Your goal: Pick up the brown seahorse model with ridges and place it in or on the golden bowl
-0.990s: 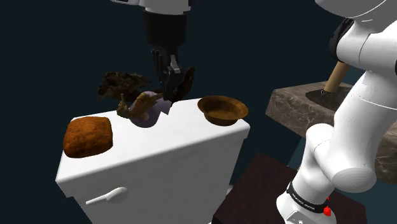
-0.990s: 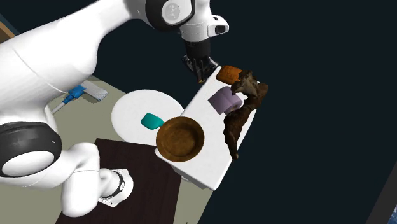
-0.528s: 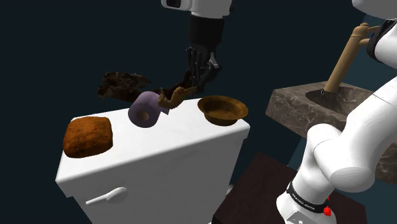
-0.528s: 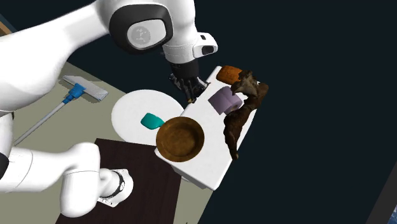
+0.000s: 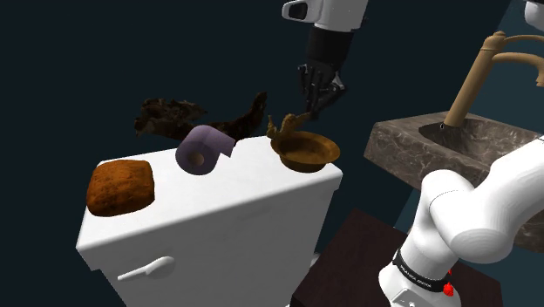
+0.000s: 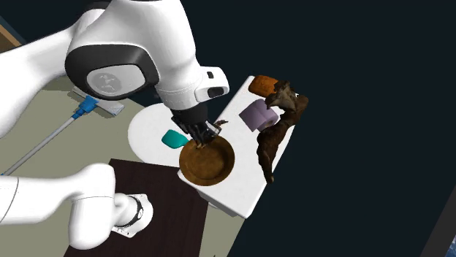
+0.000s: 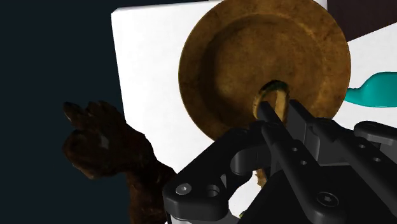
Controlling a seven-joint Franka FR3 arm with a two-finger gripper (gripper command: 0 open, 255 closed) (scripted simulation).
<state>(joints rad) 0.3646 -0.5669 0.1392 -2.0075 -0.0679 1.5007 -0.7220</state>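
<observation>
The black claw [image 5: 312, 106] is clamped on the ridged brown seahorse model [image 5: 282, 129], hanging just over the round golden bowl [image 5: 307, 155]. In the shoulder view, a lilac roll [image 5: 203, 150] lies at the bowl's nine o'clock on the white surface [image 5: 235, 209].

seahorse [image 5: 282, 129]: brown, ridged, curled; clasped at upper end by hand [image 5: 315, 105], hanging tilted over bowl's rim on shoulder view's left side; contact w/ rim can't be told.
bowl [image 5: 305, 150]: golden-brown, round, shallow, upright; sits at end of white tank lid [image 5: 248, 179], close to its edge.
</observation>
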